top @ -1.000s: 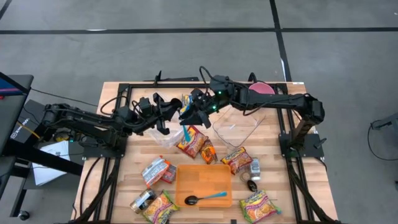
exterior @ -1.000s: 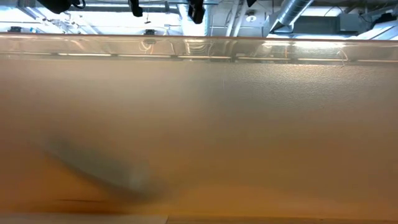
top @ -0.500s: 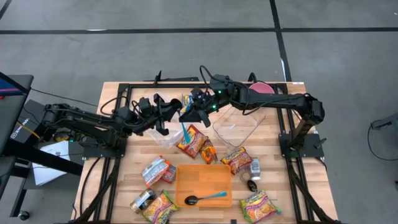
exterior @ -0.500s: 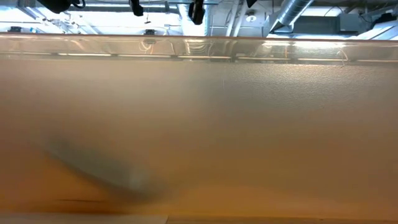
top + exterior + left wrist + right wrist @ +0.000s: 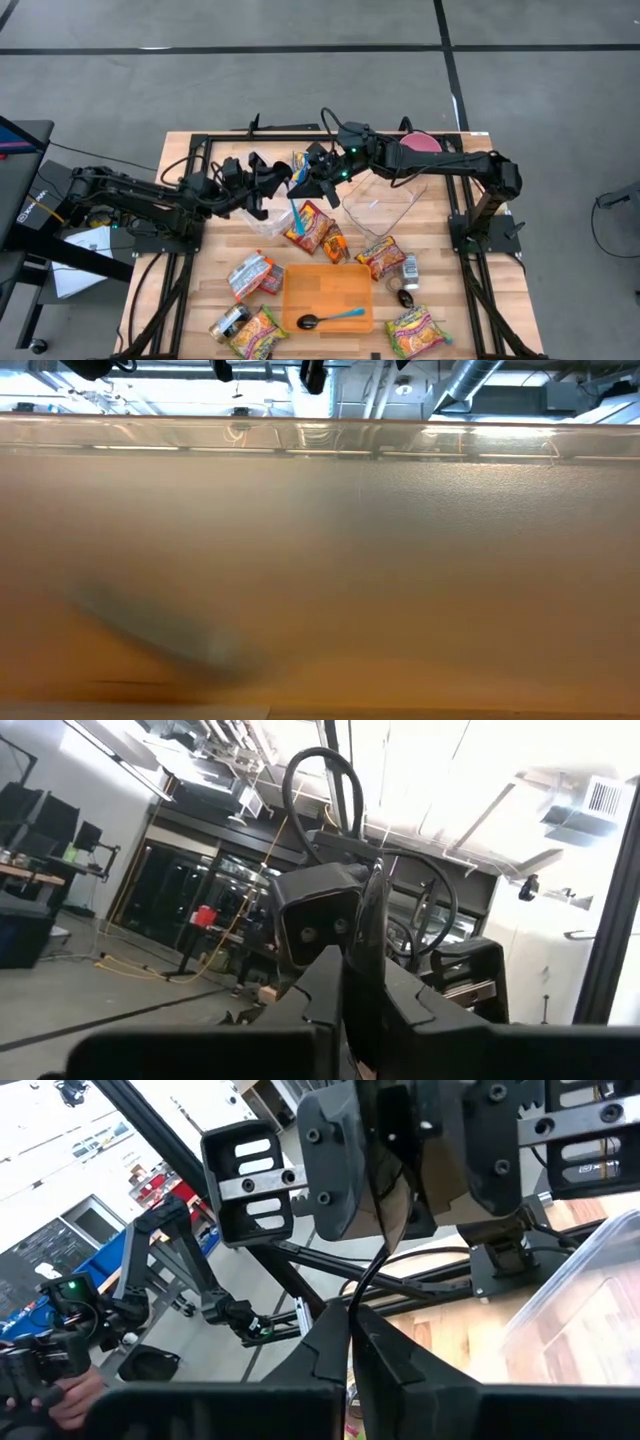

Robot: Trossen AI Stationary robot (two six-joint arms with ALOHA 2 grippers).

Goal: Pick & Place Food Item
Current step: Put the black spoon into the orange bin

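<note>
- Two grippers meet nose to nose over the table's far middle in the high view: the left gripper (image 5: 272, 180) reaching from 9 o'clock, the right gripper (image 5: 305, 183) from 3 o'clock. A dark spoon (image 5: 298, 165) sits between their tips. Both sets of fingers are pinched closed; which one actually holds the spoon cannot be told from above. The spoon's blue handle (image 5: 296, 212) hangs toward 6 o'clock beneath them, its long axis running 12 to 6. A clear tub (image 5: 385, 205) lies just at 4 o'clock of the right gripper, the nearer arm for it; the orange tray (image 5: 300, 285) sits well apart at 6 o'clock.
- An orange-brown surface with a blurred grey shape at lower left fills most of the low view; neither the held spoon nor either gripper can be read there.
- In the left wrist view, the dark fingers (image 5: 330, 985) press together, pointing at the other arm's wrist (image 5: 320, 915) straight ahead.
- In the right wrist view, closed fingers (image 5: 335, 1342) aim at the left arm's gripper body (image 5: 400, 1150); the tub's edge (image 5: 590, 1295) shows beside it.
</note>
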